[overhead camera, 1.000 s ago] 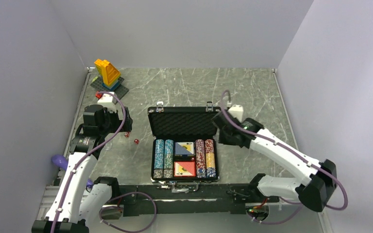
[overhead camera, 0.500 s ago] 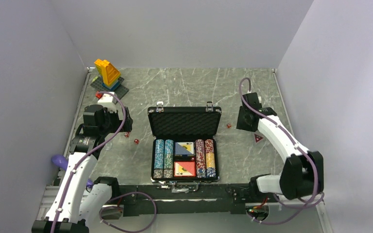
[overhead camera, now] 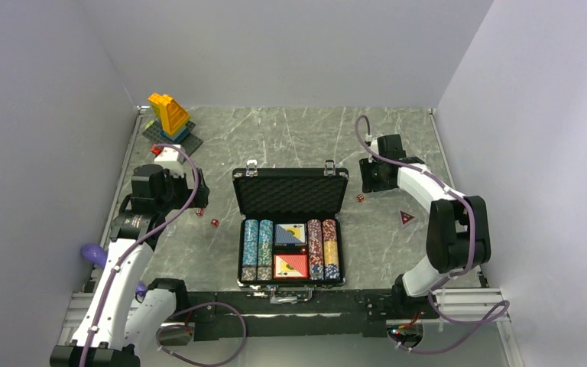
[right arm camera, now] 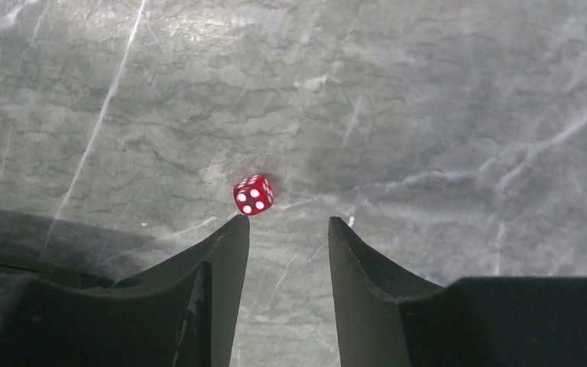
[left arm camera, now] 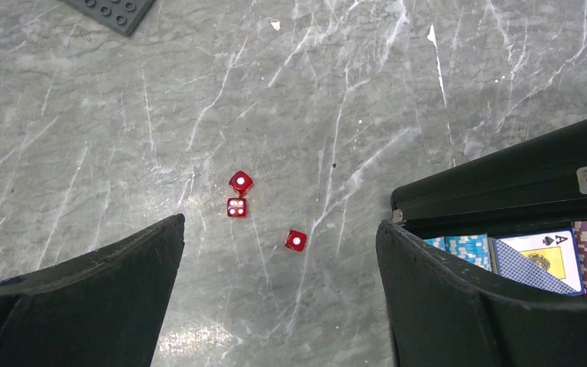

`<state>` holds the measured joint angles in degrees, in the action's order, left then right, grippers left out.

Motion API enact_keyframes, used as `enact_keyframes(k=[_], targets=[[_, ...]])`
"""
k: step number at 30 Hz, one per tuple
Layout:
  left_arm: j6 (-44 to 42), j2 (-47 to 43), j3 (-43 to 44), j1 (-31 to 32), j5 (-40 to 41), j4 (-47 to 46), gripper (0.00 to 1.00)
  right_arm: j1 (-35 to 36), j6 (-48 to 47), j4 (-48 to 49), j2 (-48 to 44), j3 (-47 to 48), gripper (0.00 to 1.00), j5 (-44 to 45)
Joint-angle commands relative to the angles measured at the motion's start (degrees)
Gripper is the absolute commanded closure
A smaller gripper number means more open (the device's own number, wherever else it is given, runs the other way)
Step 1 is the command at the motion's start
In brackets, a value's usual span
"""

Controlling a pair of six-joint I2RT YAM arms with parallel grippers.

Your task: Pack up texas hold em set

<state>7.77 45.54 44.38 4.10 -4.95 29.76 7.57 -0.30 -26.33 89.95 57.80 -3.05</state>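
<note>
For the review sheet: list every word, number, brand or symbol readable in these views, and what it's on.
"A" with a spade: corner of the face-up playing card in the case.
Four pips: middle die; one pip each: upper die, lone die.
White pips, count unclear: die in the right wrist view.
Too small to read: markings on the red triangular piece.
No words or brands readable.
</note>
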Motion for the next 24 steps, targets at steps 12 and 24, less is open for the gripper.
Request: enact_keyframes(k=[12,24], targets=[[-0.6,0.3,1.3,-0.2,-0.8,-2.4,0.01,0.2,-8.8,7.3,3.3,-1.6,0.53,-6.2],[-0.7,0.3,1.4,-0.2,-0.6,-2.4,0.01,2.4,-9.8,4.9,5.6,-0.6,0.54,-4.7]])
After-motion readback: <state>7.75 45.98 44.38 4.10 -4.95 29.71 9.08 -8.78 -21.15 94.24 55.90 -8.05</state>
